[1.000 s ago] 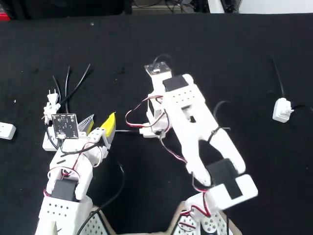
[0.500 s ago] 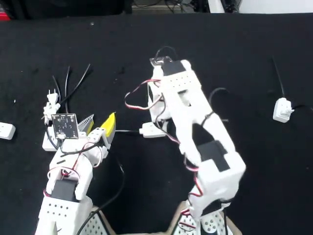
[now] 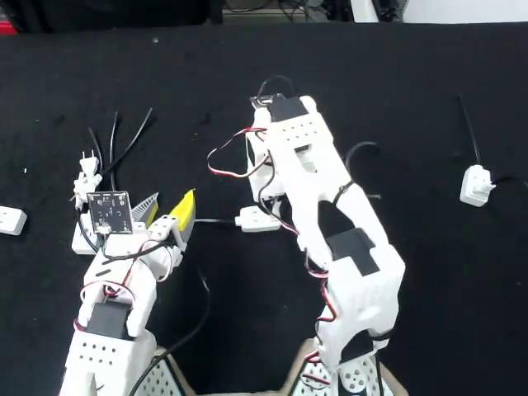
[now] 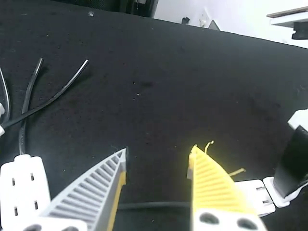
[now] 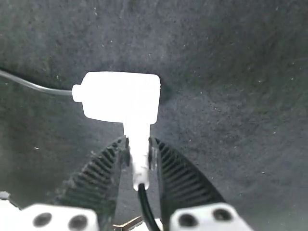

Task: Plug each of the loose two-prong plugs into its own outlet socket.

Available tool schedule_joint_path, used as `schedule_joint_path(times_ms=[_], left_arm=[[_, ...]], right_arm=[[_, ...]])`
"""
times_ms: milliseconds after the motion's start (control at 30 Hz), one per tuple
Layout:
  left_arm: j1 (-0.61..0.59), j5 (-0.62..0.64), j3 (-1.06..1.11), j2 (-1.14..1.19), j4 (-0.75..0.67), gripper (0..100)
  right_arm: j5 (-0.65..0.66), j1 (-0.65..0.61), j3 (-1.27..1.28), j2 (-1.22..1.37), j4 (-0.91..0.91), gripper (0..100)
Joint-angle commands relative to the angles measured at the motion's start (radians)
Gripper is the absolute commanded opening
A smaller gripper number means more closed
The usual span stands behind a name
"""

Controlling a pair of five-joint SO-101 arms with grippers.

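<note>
Right jaws pinch the slim white two-prong plug (image 5: pixel 140 159), its long axis pointing straight ahead into the white rectangular outlet block (image 5: pixel 120 95) touching its tip; left jaws gape empty, farther off, astride a black cable (image 4: pixel 154 206) on the black counter (image 4: pixel 192 72).

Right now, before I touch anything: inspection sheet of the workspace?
Surface: black cloth, flat, no spills seen.
Job's things: held plug meets centre socket, seating cannot be judged; left socket beside left arm; loose plug behind it; far-right socket with a plug in its side.
Clutter: small white block at left edge.
Grippers: left gripper open over bare cloth; right gripper shut on held plug.
Cables: black cables loose near left socket.
Surroundings: dark equipment beyond far edge.
</note>
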Motion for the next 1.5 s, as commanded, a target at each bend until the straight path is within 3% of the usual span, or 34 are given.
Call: schedule_joint_path(times_ms=[0,433,867,1267,1467], left_arm=[[0.015,0.005,0.018,-0.002,-0.018,21],[0.015,0.005,0.016,-0.002,-0.018,21],[0.015,0.005,0.025,-0.002,-0.049,21],[0.012,0.005,0.025,-0.002,-0.051,21],[0.008,0.005,0.025,-0.002,-0.051,21]], right_arm=[[-0.009,0.025,-0.041,-0.008,0.005,1.1],[-0.009,0.074,-0.039,0.054,-0.023,1.1],[-0.074,-0.020,-0.048,0.076,-0.011,1.1],[-0.112,-0.018,-0.056,0.077,-0.020,1.1],[-0.115,-0.021,0.021,0.077,-0.124,1.1]])
